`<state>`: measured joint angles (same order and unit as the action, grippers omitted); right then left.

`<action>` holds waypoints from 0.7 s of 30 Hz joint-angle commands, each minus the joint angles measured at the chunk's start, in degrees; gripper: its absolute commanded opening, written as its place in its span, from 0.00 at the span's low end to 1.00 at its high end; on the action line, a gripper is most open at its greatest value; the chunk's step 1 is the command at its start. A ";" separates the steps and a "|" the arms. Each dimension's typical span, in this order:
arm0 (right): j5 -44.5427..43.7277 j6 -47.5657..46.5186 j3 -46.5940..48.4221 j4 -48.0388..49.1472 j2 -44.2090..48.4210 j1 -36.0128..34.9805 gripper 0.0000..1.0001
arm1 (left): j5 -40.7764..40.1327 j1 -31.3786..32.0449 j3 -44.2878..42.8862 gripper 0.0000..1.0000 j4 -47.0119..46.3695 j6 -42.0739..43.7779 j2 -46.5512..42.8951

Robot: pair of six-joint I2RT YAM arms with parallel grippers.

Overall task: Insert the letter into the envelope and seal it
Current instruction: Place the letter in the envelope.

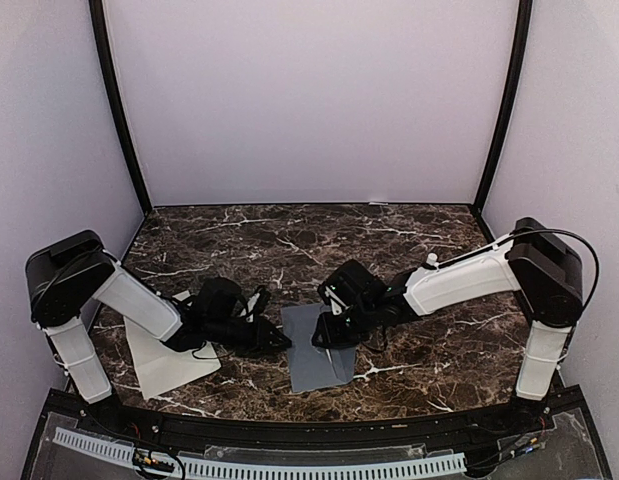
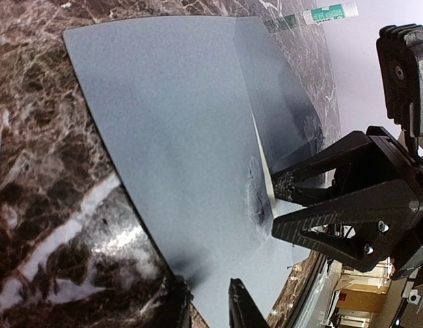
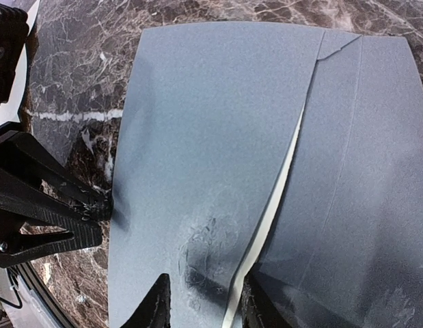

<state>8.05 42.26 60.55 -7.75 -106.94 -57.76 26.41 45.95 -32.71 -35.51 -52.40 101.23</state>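
On a dark marble table, the cream letter lies far left under the left arm, whose left gripper, jaws narrow, meets the central grey envelope's left edge while the right gripper, jaws narrow, straddles its flap edge.

no text can be read; the green-and-white tube bears print too small to make out

my two arms are white tubes with black joint housings and looping black cables — black ridged fingers, small silver screws in them.
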 commanded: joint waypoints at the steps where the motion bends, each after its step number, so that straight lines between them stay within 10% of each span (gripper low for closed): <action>1: 1.16 -0.42 1.65 0.87 -1.13 -1.17 0.32 | 0.98 0.93 -1.49 0.18 -1.08 -0.33 0.91; 21: -10.27 0.15 -1.03 -5.32 8.72 -0.94 0.45 | -7.00 0.98 1.05 0.43 8.39 3.36 -11.00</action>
<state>0.84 42.46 60.51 -12.08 -101.49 -58.24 21.34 46.68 -32.53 -30.85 -51.00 94.15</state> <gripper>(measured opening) 0.447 0.422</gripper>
